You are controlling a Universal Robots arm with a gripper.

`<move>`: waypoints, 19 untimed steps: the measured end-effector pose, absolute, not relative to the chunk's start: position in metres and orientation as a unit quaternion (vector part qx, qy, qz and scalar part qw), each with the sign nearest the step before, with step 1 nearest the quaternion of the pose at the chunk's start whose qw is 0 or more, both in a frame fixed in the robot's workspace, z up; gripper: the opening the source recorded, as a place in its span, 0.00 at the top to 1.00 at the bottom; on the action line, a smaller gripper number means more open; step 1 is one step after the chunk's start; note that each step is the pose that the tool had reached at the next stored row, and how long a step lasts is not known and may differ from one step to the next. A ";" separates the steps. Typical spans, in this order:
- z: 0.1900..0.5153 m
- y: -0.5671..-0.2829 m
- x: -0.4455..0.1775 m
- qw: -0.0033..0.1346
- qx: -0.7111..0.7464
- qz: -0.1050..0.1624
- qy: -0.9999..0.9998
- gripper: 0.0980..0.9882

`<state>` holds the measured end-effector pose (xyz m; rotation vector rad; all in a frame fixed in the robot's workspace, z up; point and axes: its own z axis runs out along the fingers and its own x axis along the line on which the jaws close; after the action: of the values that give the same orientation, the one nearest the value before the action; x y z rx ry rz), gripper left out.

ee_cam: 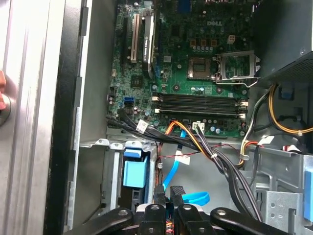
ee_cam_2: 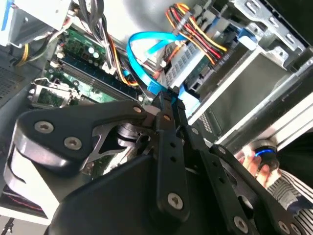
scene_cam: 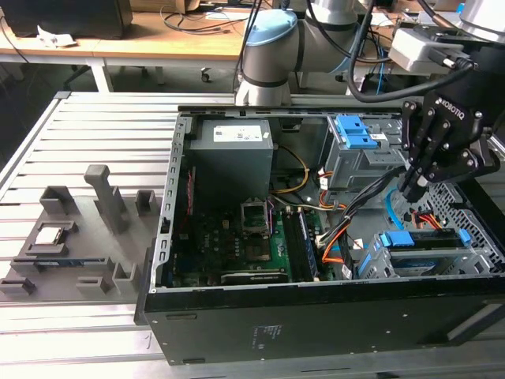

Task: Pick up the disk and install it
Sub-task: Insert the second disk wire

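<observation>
Gripper (scene_cam: 412, 188): I see its jaws closed on the end of the blue cable.
Disk (scene_cam: 418, 239): seated in the cage just below; long axis across the exterior view.

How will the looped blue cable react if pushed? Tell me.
Likely floppy: the blue cable hangs in a free loop. Probably light: it is a thin flat ribbon. It may spring back, since one end looks plugged in.

You see the disk (scene_cam: 418, 239) lying flat in the grey cage at the case's front corner, its blue frame showing along the top edge.
</observation>
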<state>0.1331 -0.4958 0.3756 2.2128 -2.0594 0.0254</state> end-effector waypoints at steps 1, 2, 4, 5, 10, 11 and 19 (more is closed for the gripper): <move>0.375 -0.500 0.133 0.059 0.731 0.008 -0.680 0.93; 0.375 -0.505 0.133 0.059 0.731 0.008 -0.680 0.93; 0.372 -0.514 0.133 0.058 0.731 0.007 -0.680 0.93; 0.371 -0.517 0.133 0.055 0.731 0.005 -0.680 0.93; 0.366 -0.524 0.136 0.043 0.731 -0.007 -0.681 0.93; 0.362 -0.527 0.139 0.043 0.731 -0.008 -0.681 0.93; 0.349 -0.529 0.150 0.044 0.731 -0.010 -0.681 0.93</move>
<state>0.1504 -0.5294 0.3485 2.2334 -2.0813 -0.0295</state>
